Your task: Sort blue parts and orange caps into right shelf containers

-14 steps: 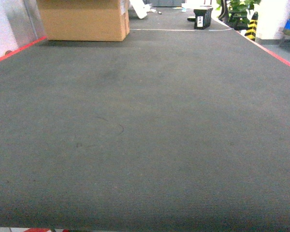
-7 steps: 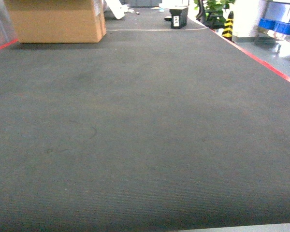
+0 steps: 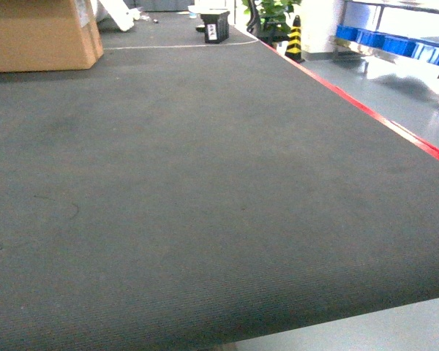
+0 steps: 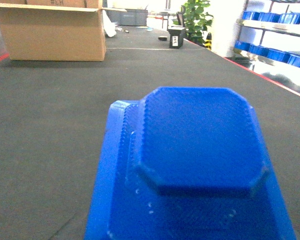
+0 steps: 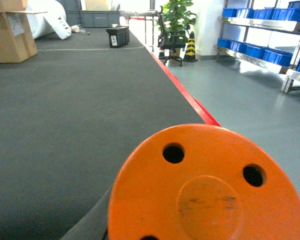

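While I stand at the dark grey conveyor belt, my left wrist camera is filled by a blue part (image 4: pixel 195 170), a ribbed plastic piece with an octagonal raised top, and my right wrist camera by an orange cap (image 5: pixel 210 190) with 3 visible holes in its round face. Each sits so near its lens that I judge it is carried in that arm's pincer. Neither pincer's fingers show in any view, though, so I cannot tell how wide they stand, but they most likely clamp these pieces.

Taking the red belt-edge line (image 3: pixel 366 110) as my mark, the right shelf containers (image 3: pixel 395 42) lie well beyond it, a row of blue crates on a metal rack. On the near side of that line, far back, sit a cardboard box (image 3: pixel 36 36) and a small black bin (image 3: pixel 216 27).

The cap's lower edge and the blue part's base are cut off by the frame. What the crates hold is too small to make out.
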Controlling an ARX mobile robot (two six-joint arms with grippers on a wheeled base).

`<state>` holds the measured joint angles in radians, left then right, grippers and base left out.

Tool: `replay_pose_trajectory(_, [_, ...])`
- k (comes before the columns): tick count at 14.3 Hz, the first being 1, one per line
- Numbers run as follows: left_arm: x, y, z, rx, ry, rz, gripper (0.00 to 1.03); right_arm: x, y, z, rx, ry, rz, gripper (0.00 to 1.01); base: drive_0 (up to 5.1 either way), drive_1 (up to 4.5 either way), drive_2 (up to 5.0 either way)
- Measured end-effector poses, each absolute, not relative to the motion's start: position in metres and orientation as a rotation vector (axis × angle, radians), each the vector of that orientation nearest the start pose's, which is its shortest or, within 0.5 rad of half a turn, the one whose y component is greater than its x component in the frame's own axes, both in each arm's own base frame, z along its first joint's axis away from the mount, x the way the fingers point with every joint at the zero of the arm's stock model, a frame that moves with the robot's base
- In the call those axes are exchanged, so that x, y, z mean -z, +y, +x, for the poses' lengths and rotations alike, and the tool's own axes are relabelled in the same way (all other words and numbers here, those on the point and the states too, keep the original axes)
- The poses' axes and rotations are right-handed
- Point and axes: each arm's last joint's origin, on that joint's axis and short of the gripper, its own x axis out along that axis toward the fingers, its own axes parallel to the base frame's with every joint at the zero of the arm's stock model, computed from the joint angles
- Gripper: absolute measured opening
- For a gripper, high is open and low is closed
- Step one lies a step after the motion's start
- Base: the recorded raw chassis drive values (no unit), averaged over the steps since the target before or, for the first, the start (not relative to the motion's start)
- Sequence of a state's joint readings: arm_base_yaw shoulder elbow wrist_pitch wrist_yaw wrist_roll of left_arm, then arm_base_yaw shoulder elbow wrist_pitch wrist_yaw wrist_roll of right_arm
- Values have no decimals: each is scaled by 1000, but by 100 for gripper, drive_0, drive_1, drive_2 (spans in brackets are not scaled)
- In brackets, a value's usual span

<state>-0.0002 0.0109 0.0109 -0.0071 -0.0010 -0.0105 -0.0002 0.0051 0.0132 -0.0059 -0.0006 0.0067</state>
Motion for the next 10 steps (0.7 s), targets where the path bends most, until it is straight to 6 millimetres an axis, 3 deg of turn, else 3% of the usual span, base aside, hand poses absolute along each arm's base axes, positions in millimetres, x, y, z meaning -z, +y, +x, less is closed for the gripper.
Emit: replay_pose_trajectory(10, [-166,0,98,0,7,-10,43,-167,0,97,0,-2,7,45,-157,-157,-157])
